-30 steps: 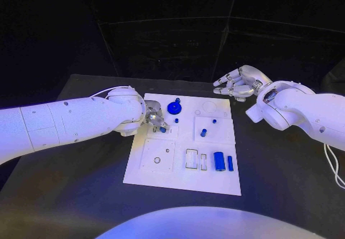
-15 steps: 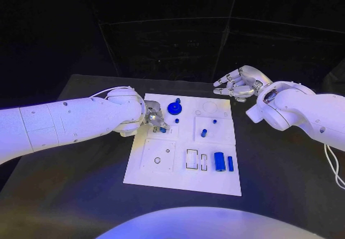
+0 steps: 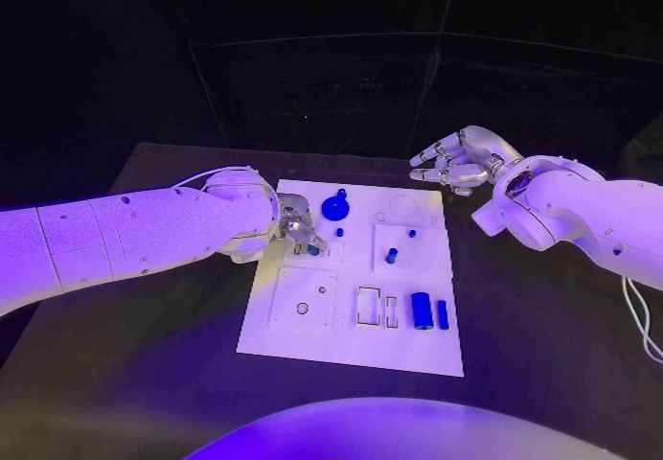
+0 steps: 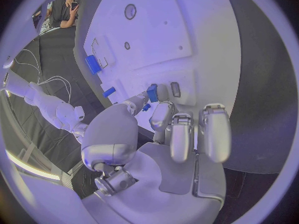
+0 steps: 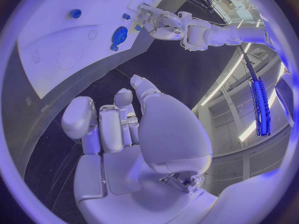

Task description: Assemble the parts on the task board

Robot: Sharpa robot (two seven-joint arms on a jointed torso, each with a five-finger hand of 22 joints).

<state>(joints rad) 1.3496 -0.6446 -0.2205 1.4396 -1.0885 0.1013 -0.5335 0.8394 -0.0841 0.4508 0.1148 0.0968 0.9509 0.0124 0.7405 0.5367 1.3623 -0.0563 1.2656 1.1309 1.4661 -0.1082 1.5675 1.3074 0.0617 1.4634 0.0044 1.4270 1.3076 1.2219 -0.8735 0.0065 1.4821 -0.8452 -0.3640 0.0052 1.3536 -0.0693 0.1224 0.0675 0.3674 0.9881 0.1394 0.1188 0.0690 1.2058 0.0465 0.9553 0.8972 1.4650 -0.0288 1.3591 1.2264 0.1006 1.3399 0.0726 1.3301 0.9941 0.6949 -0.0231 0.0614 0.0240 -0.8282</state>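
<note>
Left hand pinching a small blue part at the task board's left edge; right hand idle beyond the board's far right corner.

The task board point(image 3: 353, 340) is a flat, matte white rectangular plate with shallow recessed panels, lying on the black table point(image 3: 553, 335). The left hand point(image 3: 294, 228), of smooth silver metal, holds a small blue part point(image 3: 313, 249) between its fingertips point(image 4: 152, 92) over the board's left edge; the fingers hide most of this piece, so its shape cannot be determined. A blue disc-shaped part point(image 3: 334, 206) stands near the far edge. Two blue cylinders point(image 3: 422, 310) lie side by side near the near right corner, beside rectangular slots. The right hand point(image 3: 452, 163) hovers above the table with fingers loosely curled and apart, holding nothing.
</note>
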